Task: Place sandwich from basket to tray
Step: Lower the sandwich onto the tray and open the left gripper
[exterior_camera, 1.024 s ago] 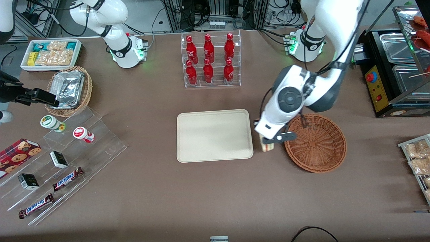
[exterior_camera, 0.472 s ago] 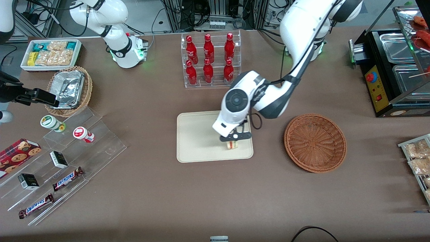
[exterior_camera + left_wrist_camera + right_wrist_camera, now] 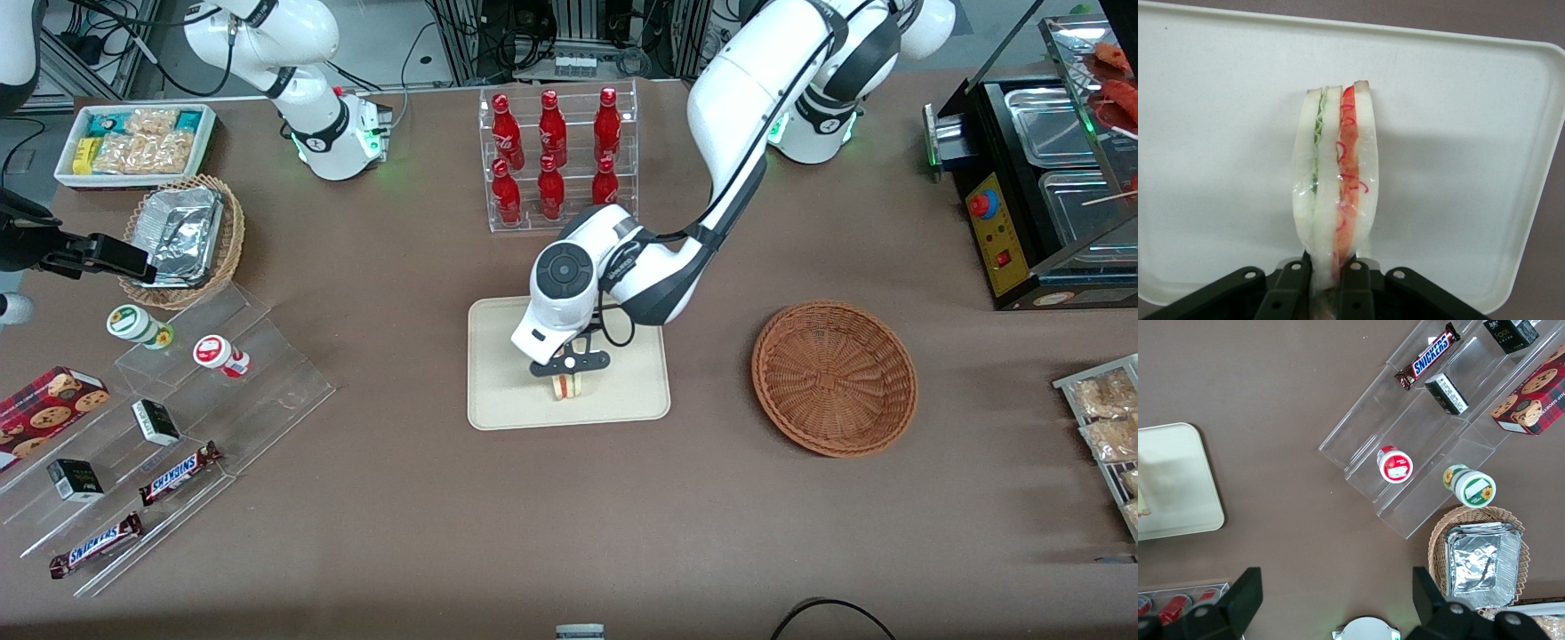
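One sandwich, one tray, one empty basket. Gripper clamped on the sandwich above the tray, arm bent low, wrist pointing down.

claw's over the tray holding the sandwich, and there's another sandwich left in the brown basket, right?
Not quite. The front view shows the brown basket empty. The rest holds: the claw is over the tray, shut on the sandwich, as the left wrist view shows.

The gripper clamps the sandwich over the tray, whose surface is bare around it; 6 bottles stand farther from the camera.
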{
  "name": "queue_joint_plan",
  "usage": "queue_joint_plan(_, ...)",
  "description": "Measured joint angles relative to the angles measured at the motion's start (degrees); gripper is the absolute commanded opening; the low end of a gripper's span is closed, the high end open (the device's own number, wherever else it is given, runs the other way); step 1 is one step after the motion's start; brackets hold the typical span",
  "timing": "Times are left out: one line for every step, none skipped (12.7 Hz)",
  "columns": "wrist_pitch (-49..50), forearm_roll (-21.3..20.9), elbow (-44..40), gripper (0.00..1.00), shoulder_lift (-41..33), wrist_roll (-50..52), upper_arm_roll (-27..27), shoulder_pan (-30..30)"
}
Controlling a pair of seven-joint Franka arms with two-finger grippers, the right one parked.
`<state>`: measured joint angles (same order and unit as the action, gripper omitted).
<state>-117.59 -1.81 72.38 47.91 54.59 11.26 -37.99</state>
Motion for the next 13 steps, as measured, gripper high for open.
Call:
queue_joint_plan(0.00, -0.58, -0.35, 0.00, 0.20, 0.56, 0.00, -0.14)
queue_joint_plan(0.02, -0.84, -0.59, 0.00, 0.25, 0.74, 0.00, -0.18)
queue_joint_plan(0.02, -1.39, -0.72, 0.00, 0.25, 0.89, -0.02, -0.18)
queue_joint_plan(0.02, -2.11, -0.74, 0.00, 0.26, 1.31, -0.06, -0.18)
queue_joint_plan(0.00, -2.65, -0.74, 0.00, 0.32, 1.93, -0.09, -0.18)
queue_joint_plan(-0.07, -2.78, -0.74, 0.00, 0.48, 2.45, -0.11, -0.19)
queue_joint_plan(-0.18, -2.82, -0.74, 0.00, 0.74, 2.81, -0.11, -0.23)
queue_joint_plan(-0.31, -2.83, -0.74, 0.12, 1.03, 3.07, -0.11, -0.27)
queue_joint_plan(-0.51, -2.83, -0.74, 0.44, 1.31, 3.24, -0.11, -0.32)
queue_joint_plan(-0.74, -2.83, -0.74, 0.99, 1.56, 3.30, -0.11, -0.36)
queue_joint_plan(-0.94, -2.83, -0.74, 1.00, 1.77, 3.44, -0.11, -0.39)
queue_joint_plan(-1.08, -2.85, -0.74, 1.00, 1.91, 3.83, -0.11, -0.41)
queue_joint_plan(-1.20, -2.94, -0.76, 1.00, 1.92, 4.16, -0.11, -0.41)
